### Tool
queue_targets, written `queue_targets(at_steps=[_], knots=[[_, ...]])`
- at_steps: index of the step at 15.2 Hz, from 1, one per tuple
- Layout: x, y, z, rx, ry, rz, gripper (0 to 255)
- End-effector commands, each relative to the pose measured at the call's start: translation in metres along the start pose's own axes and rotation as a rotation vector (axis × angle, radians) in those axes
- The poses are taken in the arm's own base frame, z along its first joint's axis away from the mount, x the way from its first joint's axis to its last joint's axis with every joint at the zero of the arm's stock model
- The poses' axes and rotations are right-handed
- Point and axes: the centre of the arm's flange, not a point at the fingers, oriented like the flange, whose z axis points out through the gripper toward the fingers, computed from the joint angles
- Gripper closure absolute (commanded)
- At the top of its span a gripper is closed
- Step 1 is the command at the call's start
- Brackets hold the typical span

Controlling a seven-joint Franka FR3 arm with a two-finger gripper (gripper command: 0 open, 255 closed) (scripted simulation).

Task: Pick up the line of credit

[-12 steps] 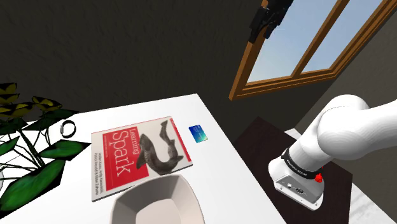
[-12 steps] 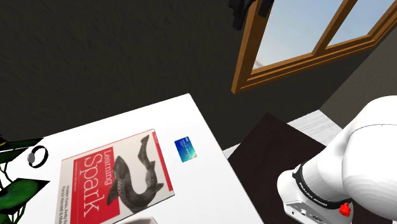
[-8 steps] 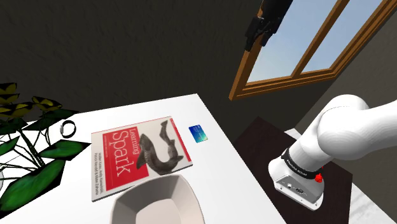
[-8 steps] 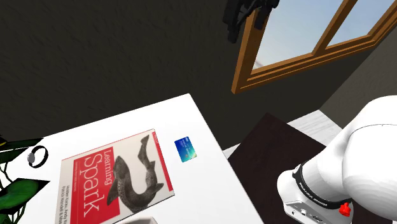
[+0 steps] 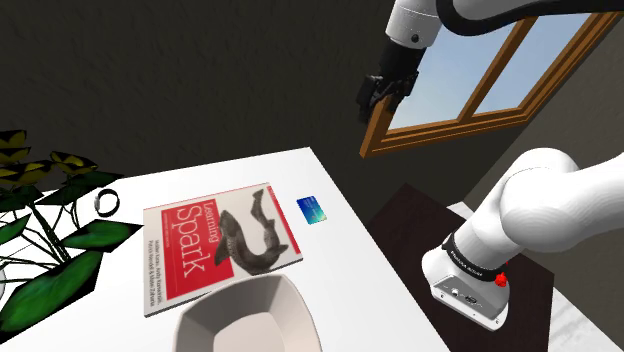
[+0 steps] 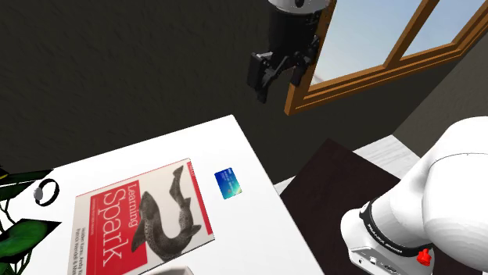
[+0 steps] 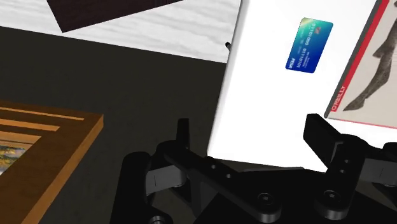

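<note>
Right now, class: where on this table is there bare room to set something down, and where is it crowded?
Free: the strip of table between the red book and the far edge, and the patch between the blue card, the white bowl and the edge by the stand. Crowded: beside the plant, whose leaves and a dark ring border the book.
</note>
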Motion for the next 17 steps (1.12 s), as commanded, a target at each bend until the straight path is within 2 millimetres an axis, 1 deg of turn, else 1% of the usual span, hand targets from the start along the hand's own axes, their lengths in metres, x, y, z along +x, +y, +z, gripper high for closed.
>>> queue_targets(at_steps=[1, 17], knots=[[-0.002, -0.015, 0.021, 0.005, -0.019, 0.023, 0], [-0.025, -0.140, 0.181, 0.044, -0.170, 0.193, 0]])
